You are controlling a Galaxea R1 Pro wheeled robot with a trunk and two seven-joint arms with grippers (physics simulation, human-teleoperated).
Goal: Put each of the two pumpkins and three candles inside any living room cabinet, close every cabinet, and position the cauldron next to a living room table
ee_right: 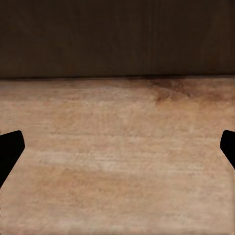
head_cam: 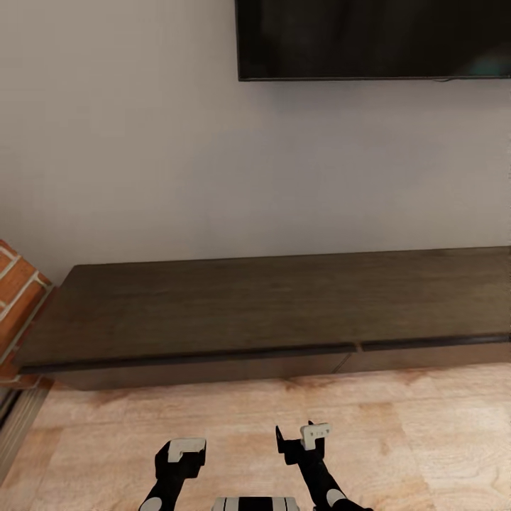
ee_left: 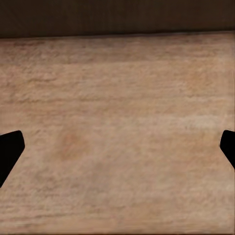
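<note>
**Operator:** Straight ahead of me runs the cabinet (head_cam: 284, 312), a long, low, dark-brown unit against a pale wall, its flat top bare and its plain fronts looking shut. Above it hangs a black television (head_cam: 376, 39). At the left edge sits a corner of red brickwork (head_cam: 18, 291).

**Listener:** And your arms?

**Operator:** Both hang low over the pale wooden floor (head_cam: 426, 433), short of the cabinet. My left gripper (head_cam: 181, 454) and right gripper (head_cam: 304, 436) are both spread wide and empty — in each wrist view the dark fingertips (ee_left: 10, 149) (ee_right: 10, 149) sit at opposite edges, with floorboards between them and the cabinet front beyond.

**Listener:** Why hold them so?

**Operator:** My guess: tucked low, they stay clear of the furniture while I drive the base. I am carrying no pumpkin or candle, so I judge I am facing the cabinet to check or open a front.
</note>
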